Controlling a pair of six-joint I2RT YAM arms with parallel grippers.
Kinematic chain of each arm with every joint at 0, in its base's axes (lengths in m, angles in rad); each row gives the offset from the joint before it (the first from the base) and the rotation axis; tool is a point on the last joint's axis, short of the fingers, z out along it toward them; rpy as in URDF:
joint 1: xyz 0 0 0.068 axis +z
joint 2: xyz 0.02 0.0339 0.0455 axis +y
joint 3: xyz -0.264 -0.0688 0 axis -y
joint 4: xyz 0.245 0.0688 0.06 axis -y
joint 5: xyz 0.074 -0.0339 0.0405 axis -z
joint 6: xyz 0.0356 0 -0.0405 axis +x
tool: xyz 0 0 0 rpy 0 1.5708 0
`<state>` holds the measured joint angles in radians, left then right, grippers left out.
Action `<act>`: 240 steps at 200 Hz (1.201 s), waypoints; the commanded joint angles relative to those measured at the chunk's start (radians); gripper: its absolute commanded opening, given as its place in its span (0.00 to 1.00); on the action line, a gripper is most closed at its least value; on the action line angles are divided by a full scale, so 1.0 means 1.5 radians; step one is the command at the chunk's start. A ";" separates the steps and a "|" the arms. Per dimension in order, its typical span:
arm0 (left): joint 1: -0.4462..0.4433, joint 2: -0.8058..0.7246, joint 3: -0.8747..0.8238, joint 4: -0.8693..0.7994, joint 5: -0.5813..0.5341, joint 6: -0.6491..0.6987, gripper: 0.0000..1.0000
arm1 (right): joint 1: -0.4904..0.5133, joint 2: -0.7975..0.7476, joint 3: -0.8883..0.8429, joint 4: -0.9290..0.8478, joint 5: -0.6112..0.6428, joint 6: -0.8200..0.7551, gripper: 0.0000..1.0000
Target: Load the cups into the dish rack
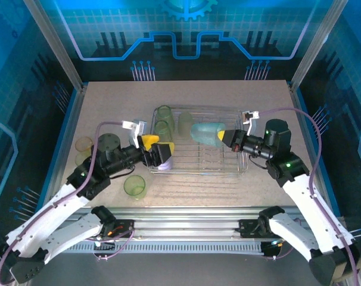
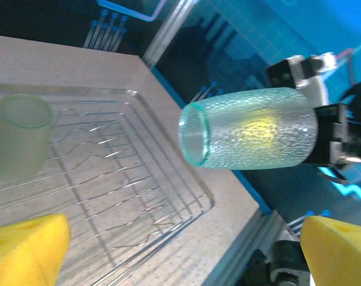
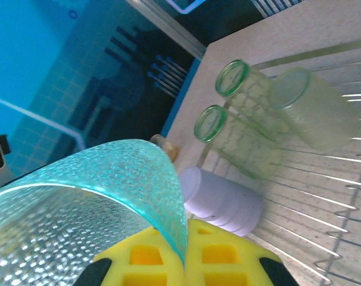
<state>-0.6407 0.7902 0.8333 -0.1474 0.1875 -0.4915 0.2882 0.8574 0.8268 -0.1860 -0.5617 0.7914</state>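
The wire dish rack (image 1: 211,159) sits mid-table. At its back left stand two green cups (image 1: 164,120) and a pale cup (image 1: 185,123). A teal cup (image 1: 205,133) hangs on its side over the rack, my right gripper (image 1: 221,137) shut on its wall. In the right wrist view the yellow fingers (image 3: 186,256) pinch the teal cup (image 3: 79,196) by its rim. A lavender cup (image 1: 161,166) stands at the rack's front left, under my left gripper (image 1: 155,146), which stands open. The left wrist view shows the teal cup (image 2: 252,128) above the rack (image 2: 205,198), with nothing between the left gripper's fingers (image 2: 25,247).
A green cup (image 1: 134,186) stands on the table in front of the rack's left end. Two yellowish cups (image 1: 83,145) stand near the table's left edge. The table's right edge (image 2: 252,196) runs some way from the rack.
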 commanded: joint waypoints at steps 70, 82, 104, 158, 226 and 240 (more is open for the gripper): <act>-0.001 0.082 0.041 0.171 0.188 -0.078 1.00 | -0.001 0.023 -0.021 0.261 -0.226 0.149 0.00; -0.001 0.089 0.043 0.184 0.196 -0.088 0.99 | 0.008 0.021 -0.018 0.256 -0.225 0.147 0.00; -0.001 0.101 0.044 0.212 0.213 -0.103 0.99 | 0.027 0.025 -0.013 0.241 -0.218 0.136 0.00; -0.001 0.123 0.049 0.236 0.247 -0.114 0.99 | 0.057 0.042 -0.024 0.279 -0.202 0.144 0.00; -0.001 0.147 0.056 0.226 0.258 -0.130 0.99 | 0.077 0.060 -0.033 0.318 -0.183 0.154 0.00; -0.001 0.156 0.062 0.229 0.270 -0.134 0.96 | 0.084 0.068 -0.032 0.314 -0.179 0.150 0.00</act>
<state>-0.6407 1.0069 0.8825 0.1642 0.5457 -0.6659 0.3885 0.9447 0.7834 0.2310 -0.8417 1.0138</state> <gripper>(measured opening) 0.974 0.049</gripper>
